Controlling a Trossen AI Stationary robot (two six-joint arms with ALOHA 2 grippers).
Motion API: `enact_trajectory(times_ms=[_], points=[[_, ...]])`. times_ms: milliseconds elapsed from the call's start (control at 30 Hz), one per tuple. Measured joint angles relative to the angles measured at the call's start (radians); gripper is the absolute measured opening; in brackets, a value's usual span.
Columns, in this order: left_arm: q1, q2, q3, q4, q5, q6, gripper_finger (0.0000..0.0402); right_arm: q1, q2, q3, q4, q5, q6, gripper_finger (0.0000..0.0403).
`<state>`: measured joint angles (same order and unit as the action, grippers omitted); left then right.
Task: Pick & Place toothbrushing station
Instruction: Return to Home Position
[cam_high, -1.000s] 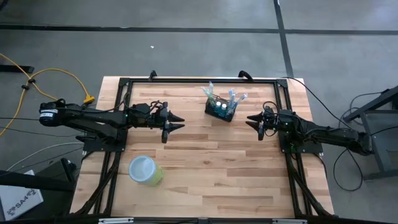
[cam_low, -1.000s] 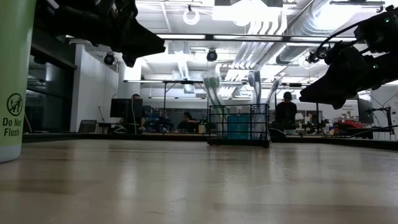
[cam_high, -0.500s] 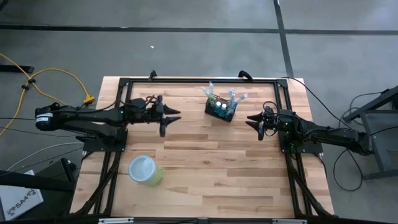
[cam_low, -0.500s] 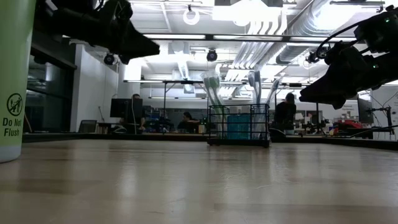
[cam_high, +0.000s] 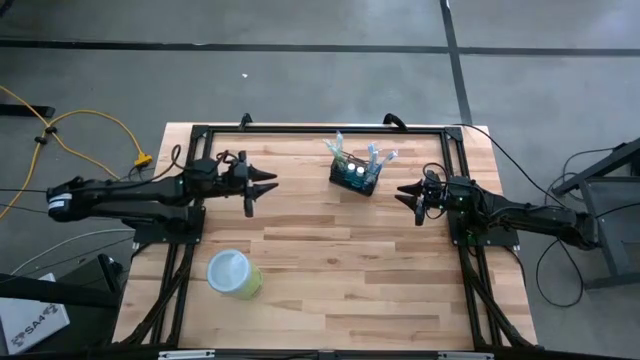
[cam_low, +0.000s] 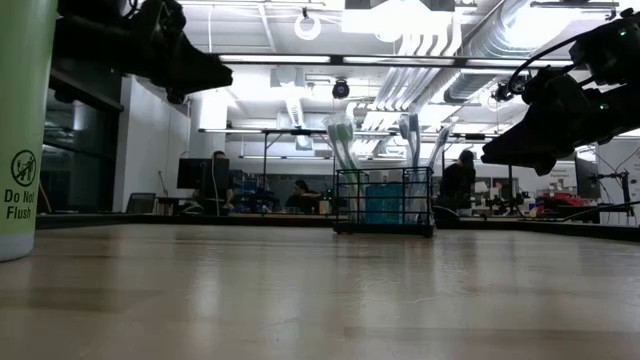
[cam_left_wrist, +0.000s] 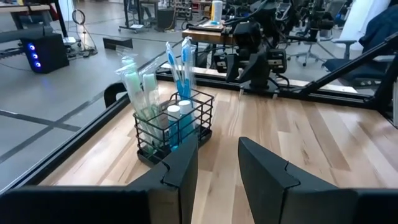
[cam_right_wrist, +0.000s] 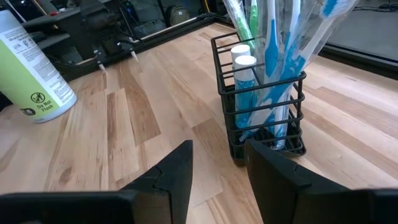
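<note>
l gripper (cam_left_wrist: 217, 143), r gripper (cam_right_wrist: 219, 145) ajar, empty

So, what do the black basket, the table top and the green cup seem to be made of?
Basket: thin metal wire, it seems, coated matte black; its open grid lets the toothbrushes show through. Table top: wood, made of joined strips with visible grain and a slightly glossy finish. Green cup: probably plastic, smooth, with a printed label, though its look does not settle this.
</note>
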<state>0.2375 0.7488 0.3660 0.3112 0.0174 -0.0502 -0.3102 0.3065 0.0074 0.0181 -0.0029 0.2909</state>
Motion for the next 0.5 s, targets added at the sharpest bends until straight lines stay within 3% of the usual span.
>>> enact_trajectory(times_ms=[500], points=[[0.036,-0.250,-0.210,0.059,-0.047,-0.024,0.0110,0.000,0.000,0.000,0.000,0.000,0.000,0.0139]])
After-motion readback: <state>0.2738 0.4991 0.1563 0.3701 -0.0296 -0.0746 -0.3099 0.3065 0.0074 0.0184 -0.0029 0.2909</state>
